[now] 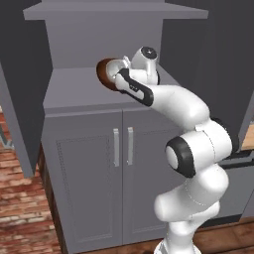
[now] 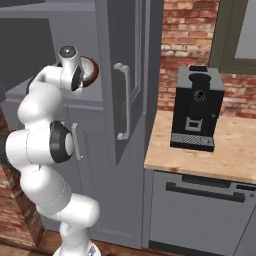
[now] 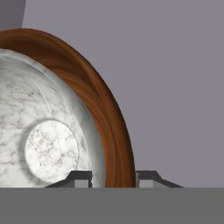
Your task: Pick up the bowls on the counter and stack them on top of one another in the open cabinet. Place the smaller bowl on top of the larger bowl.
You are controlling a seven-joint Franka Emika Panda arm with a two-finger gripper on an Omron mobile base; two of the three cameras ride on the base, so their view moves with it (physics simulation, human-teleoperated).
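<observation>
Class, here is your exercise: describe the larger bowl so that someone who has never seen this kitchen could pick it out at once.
Start at the tall grey open cabinet with two panelled doors and find the shelf recess above them. At the end of the white arm, the hand grips the rim of the larger bowl. It is wide, dark brown wood with visible grain, unlike the smaller bowl, white and marbled, nested inside it.

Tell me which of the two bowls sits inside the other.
The white marbled bowl sits inside the wider brown wooden bowl, whose rim surrounds it.
</observation>
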